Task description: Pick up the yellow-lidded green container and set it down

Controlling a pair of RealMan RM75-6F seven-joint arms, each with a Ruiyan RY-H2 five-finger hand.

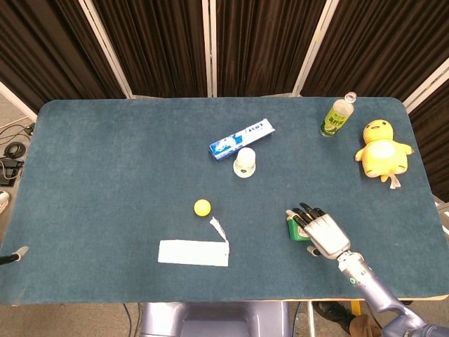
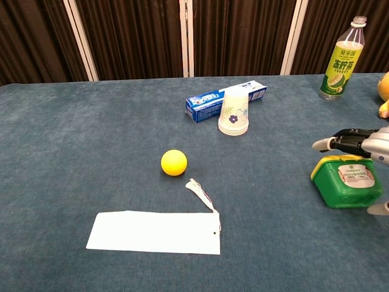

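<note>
Right hand (image 1: pixel 324 234) hovers w/ fingers spread wide, holding nothing, directly over the yellow-lidded green container (image 2: pixel 347 179) at near right of the surface (image 1: pixel 105 175), probably to close on it from above.

Right robot hand (image 1: pixel 323 234) hovers, fingers spread apart.

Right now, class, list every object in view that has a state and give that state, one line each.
green container: yellow lid shut, on its side on table, not lifted.
right hand: fingers spread above the container, no grip visible.
left hand: open, only partly in view.
paper cup: upside down.
bottle: upright; cap unclear.
toothpaste box: lying flat.
yellow ball: resting.
duck toy: lying on table.
</note>
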